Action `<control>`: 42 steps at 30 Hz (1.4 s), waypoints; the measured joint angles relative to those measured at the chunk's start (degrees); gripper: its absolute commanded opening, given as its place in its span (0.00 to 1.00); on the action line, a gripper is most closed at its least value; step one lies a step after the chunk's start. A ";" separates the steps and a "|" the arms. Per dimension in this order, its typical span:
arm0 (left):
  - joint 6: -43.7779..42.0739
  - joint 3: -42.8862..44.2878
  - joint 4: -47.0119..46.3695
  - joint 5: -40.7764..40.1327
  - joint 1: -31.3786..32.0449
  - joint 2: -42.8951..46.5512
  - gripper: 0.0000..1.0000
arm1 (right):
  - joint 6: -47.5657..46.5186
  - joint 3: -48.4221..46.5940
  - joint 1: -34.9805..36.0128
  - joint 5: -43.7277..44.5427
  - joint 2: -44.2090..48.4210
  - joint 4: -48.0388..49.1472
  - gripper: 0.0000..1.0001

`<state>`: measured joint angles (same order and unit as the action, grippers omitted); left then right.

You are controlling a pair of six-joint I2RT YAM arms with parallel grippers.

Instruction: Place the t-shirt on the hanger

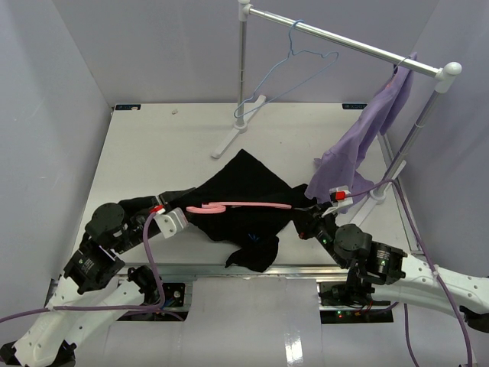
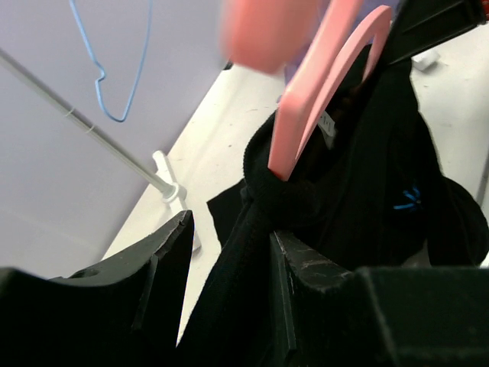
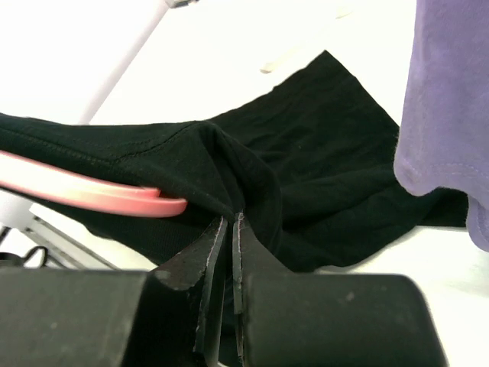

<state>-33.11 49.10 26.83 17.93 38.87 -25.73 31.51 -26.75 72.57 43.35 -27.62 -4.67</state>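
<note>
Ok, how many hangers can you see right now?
2. The pink hanger is up off the table, partly inside the t-shirt; the blue wire hanger hangs on the rail. A third looks mostly hidden inside the purple garment.

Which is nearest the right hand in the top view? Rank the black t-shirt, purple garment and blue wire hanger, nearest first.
1. The black t-shirt: pinched in the right hand.
2. The purple garment: hanging off the right end of the rail.
3. The blue wire hanger: on the rail, far back.
</note>
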 measured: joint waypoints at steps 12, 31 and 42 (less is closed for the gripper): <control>-0.47 -0.81 0.19 -0.27 -0.04 -2.01 0.00 | -3.77 -2.34 -0.11 -0.77 -0.61 -0.97 0.08; -0.06 3.56 6.81 -10.02 -0.43 -10.36 0.00 | -12.42 -20.92 -0.57 -1.04 -16.42 -7.15 0.08; 0.86 3.56 7.83 -7.84 -0.48 -13.87 0.00 | -18.37 -27.16 -0.46 -9.47 -22.17 -5.79 0.14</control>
<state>-32.25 52.66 34.66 10.09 38.38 -39.60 13.14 -53.91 72.11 33.88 -49.79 -10.46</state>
